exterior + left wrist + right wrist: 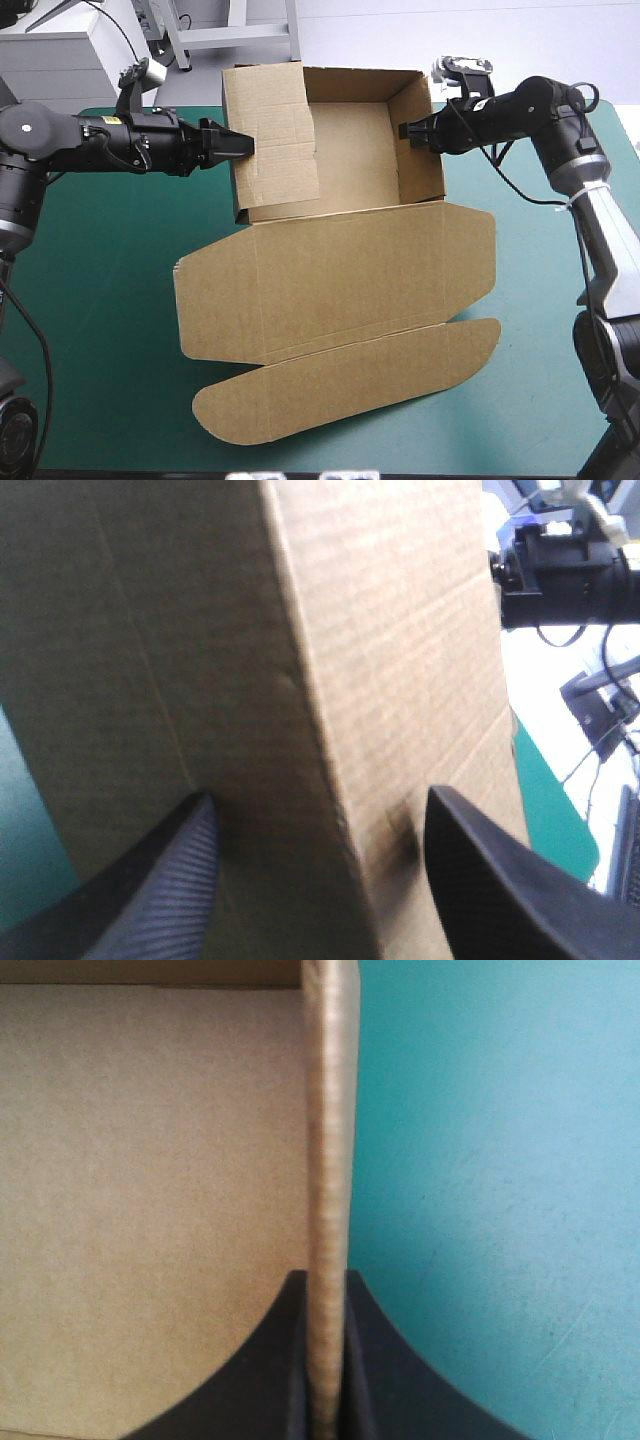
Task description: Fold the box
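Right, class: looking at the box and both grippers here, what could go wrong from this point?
1. The left gripper is open around the left wall flap, which leans inward, untucked; it may spring back.
2. The right gripper pinches only the right wall; a push could drag or tilt the box.

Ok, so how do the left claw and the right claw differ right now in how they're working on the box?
The left claw is open, its fingers apart on either side of the box's left wall; the right claw is shut on the box, pinching the right wall. The left claw's wall leans inward; the right claw's wall stands upright. Both reach in from opposite sides at the box's raised walls.
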Robot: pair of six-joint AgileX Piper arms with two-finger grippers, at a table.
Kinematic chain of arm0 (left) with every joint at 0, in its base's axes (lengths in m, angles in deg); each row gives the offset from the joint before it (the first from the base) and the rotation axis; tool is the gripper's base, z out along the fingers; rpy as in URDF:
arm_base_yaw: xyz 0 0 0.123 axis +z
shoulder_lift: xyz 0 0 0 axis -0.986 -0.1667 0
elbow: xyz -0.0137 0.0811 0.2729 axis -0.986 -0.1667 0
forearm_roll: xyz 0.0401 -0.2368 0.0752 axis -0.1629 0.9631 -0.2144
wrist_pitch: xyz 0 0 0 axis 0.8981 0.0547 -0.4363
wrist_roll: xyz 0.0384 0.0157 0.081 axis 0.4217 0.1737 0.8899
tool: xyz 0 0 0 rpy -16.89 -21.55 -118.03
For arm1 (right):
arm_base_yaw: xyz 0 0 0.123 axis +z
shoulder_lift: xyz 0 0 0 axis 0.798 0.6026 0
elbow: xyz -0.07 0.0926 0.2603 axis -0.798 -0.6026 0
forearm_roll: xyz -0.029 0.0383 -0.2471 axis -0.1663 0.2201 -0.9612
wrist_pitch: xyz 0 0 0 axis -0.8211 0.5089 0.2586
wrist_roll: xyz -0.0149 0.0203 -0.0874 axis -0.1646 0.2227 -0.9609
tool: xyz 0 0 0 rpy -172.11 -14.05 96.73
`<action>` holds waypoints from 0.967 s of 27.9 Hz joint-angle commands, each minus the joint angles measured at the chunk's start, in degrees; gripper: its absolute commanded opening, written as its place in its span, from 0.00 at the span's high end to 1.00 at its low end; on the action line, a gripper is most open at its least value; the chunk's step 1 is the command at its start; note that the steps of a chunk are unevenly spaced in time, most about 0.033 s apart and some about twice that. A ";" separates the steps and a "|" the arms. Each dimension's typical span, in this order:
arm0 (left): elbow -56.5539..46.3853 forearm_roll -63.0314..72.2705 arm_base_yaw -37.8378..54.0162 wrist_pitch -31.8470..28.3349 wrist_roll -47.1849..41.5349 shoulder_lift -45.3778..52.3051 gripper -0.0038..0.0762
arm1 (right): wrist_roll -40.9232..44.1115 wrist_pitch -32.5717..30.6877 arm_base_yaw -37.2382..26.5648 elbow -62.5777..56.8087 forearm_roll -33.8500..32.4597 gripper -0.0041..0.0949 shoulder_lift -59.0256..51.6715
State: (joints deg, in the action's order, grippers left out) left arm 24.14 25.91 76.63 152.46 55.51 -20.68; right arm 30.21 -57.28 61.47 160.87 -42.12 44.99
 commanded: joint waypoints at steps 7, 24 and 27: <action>1.64 -19.66 -9.15 -7.47 -13.48 1.87 0.43 | 2.24 2.07 2.26 1.73 0.51 0.97 -3.07; 1.64 -39.30 -16.74 -10.23 -27.86 -3.30 0.78 | 3.32 -0.60 5.13 1.84 -1.51 0.97 -4.01; 1.64 -38.88 -16.74 -12.69 -27.43 -3.60 0.96 | 3.32 -1.96 5.13 1.84 -3.76 0.97 -5.57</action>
State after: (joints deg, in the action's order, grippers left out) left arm 24.14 -16.11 60.78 145.40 27.56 -25.70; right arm 34.22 -59.13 65.87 160.87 -51.55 44.13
